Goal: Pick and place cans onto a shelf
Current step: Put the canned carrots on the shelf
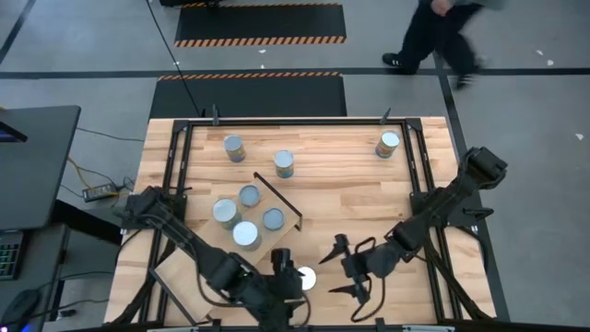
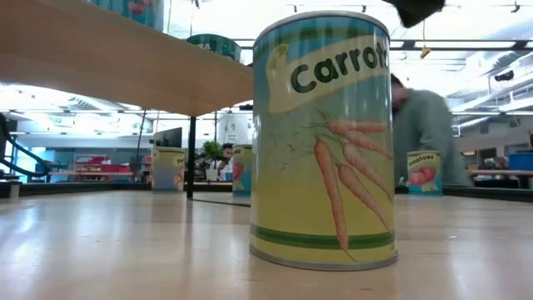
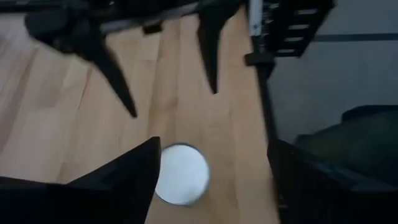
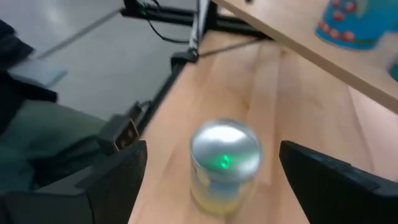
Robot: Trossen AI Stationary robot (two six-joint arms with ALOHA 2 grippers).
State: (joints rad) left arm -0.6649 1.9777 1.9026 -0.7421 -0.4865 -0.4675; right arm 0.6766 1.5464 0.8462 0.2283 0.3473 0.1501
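One can (image 1: 305,278) with a silver top and a carrot label (image 2: 325,142) stands upright on the tabletop near the front edge. My left gripper (image 1: 291,277) is open just left of it, and the can's top (image 3: 180,174) shows close beside one finger. My right gripper (image 1: 337,267) is open to the can's right, and the can (image 4: 224,162) stands ahead between its fingers, apart from them. The shelf (image 1: 277,198) is a raised plywood board at mid-left, seen from below in the low view (image 2: 125,58). Several cans (image 1: 245,216) stand on it.
Three more cans stand on the tabletop at the far side (image 1: 234,148) (image 1: 284,163) (image 1: 388,144). A black metal frame (image 1: 419,157) runs along the table's sides. A person (image 1: 442,37) walks beyond the far edge.
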